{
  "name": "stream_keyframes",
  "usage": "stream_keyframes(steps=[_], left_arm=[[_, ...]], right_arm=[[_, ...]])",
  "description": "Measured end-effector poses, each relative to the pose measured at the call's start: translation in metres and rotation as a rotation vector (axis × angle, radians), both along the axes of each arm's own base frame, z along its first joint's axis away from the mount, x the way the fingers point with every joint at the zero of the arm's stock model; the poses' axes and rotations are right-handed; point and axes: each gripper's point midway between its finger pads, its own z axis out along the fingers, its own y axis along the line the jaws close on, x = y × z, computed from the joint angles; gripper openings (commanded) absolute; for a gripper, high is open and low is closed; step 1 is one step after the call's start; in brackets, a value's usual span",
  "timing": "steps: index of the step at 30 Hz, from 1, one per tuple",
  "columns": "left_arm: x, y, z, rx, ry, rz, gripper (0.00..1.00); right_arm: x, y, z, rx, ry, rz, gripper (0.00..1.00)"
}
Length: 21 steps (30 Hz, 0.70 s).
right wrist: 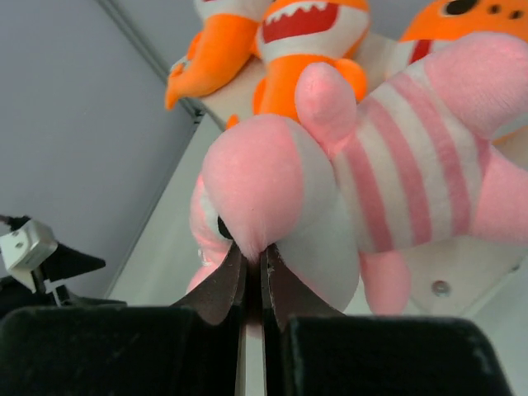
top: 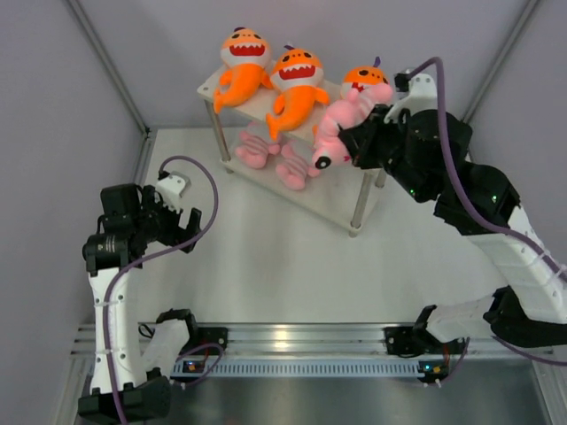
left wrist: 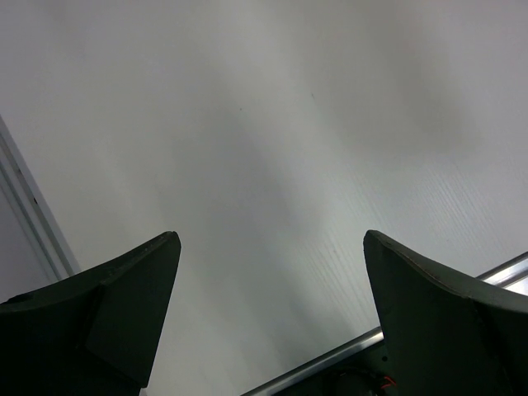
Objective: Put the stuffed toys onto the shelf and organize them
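Pale grey walls are enclosing my white table on three sides; light is glinting off the metal rail running along its near edge.

A white, matte table fills the middle of the overhead view. A slotted aluminium rail runs along its near edge across the bottom of the frame, catching a bright glare at its centre. Plain grey walls close it in on the left, back and right, with two thin metal struts slanting down from the upper corners toward the table's far corners.
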Motion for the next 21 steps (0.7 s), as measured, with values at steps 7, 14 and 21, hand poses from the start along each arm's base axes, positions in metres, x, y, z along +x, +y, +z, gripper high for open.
stream_keyframes(steps=[7,14,21], left_arm=[[-0.008,-0.003,0.003,0.005,-0.002,-0.022,0.99],[-0.011,-0.008,0.008,-0.009,-0.009,-0.048,0.99],[-0.021,-0.015,0.007,-0.012,-0.005,-0.115,0.99]], right_arm=[[-0.031,0.092,-0.009,-0.060,-0.019,0.198,0.00],[-0.028,0.164,-0.049,-0.094,0.029,0.313,0.00],[-0.022,0.221,-0.108,-0.118,0.123,0.392,0.00]])
